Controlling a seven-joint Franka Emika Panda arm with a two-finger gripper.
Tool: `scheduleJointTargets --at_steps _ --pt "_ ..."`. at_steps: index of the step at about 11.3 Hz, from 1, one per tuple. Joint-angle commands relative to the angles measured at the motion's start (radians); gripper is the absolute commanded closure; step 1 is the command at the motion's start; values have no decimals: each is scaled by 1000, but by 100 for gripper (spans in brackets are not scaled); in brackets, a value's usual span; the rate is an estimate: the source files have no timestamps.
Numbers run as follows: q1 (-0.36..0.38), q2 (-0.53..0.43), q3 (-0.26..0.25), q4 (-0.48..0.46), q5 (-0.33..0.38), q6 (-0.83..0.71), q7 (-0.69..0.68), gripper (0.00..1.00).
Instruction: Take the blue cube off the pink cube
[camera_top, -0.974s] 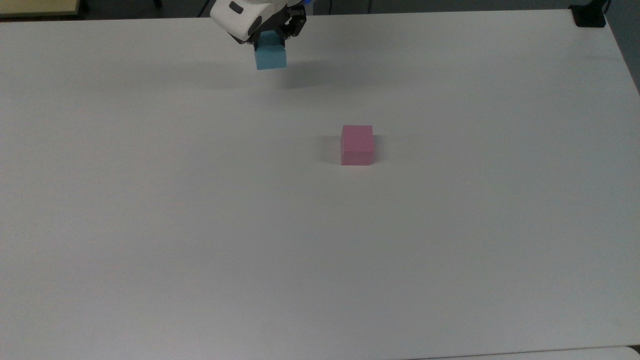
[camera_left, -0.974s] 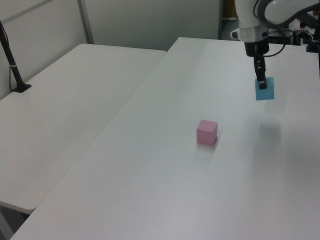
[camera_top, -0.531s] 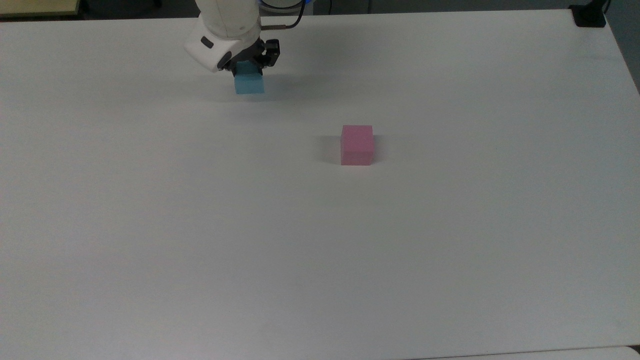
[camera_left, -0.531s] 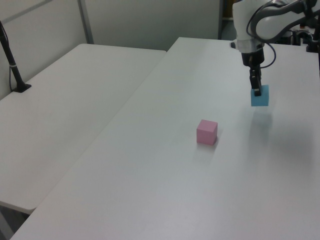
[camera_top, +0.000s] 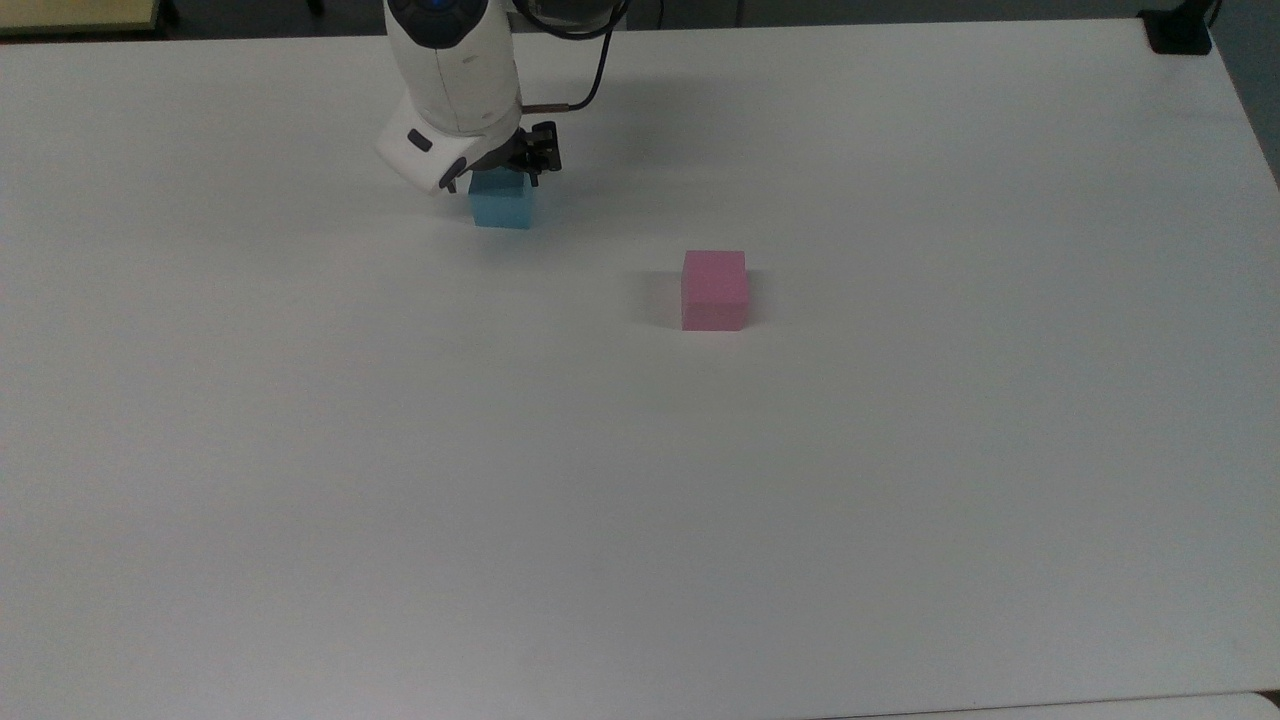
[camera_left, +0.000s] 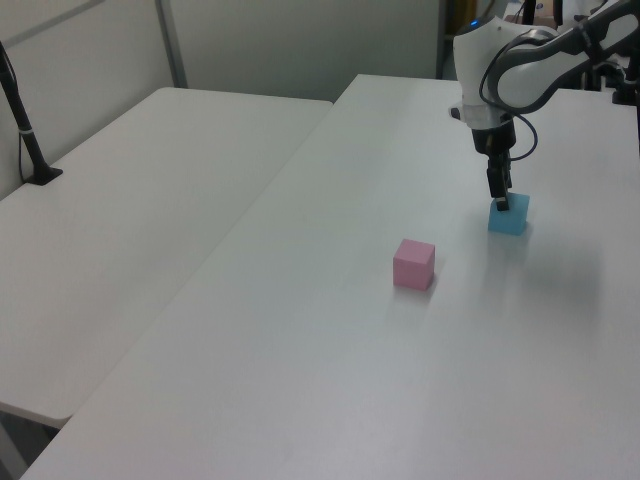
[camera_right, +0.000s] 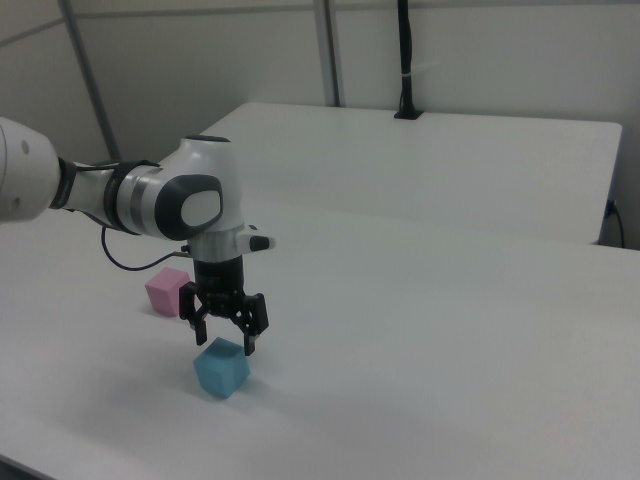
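The blue cube (camera_top: 502, 206) (camera_left: 508, 217) (camera_right: 222, 368) rests on the white table (camera_top: 640, 480), well apart from the pink cube (camera_top: 715, 290) (camera_left: 414, 265) (camera_right: 167, 291), which sits alone near the table's middle. My gripper (camera_top: 500, 178) (camera_left: 499, 203) (camera_right: 223, 342) hangs directly over the blue cube, pointing down. In the right view its fingers (camera_right: 250, 343) are spread open, with their tips level with the cube's top edge and wider than the cube. The white arm hides part of the cube's top in the top view.
A black mount (camera_top: 1178, 30) sits at the table's far right corner in the top view. A second white table (camera_left: 130, 200) adjoins on the left view's left, with a black pole (camera_left: 25, 130) clamped to it. The pole (camera_right: 405, 60) also stands at the right view's back.
The gripper came down and toward the top view's left with the blue cube, set it on the table, and its fingers have spread open. The pink cube has not moved.
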Motion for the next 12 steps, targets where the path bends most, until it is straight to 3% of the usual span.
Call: scheduleJointTargets --at_steps 1,4,8,10,12 --pt "-10 -37 2 26 -17 -27 -2 0" --pt "3 -104 4 151 0 -212 17 0" --pt "35 -146 7 368 83 -436 206 0" --pt "60 -205 5 401 78 -444 277 0" --pt "62 -252 5 403 66 -444 262 0"
